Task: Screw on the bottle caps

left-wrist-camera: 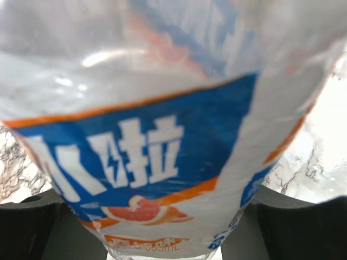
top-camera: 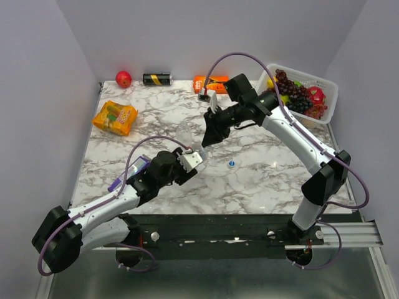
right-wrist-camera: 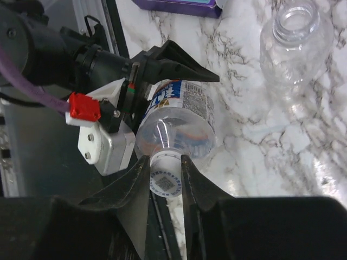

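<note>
Clear plastic bottle [right-wrist-camera: 181,122] clamped; round white cap [right-wrist-camera: 165,181] pinched.

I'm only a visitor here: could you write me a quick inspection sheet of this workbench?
Surface: marble table, blue cap lying loose.
Job's things: labelled bottle held tilted, white cap on its neck; second bottle upright, uncapped.
Clutter: apple, drink can, orange packet, snack bag, purple box, fruit basket.
Grippers: left gripper shut on labelled bottle; right gripper shut on white cap.
Cables: purple cables, in loose loops.
Surroundings: plain grey walls.
</note>
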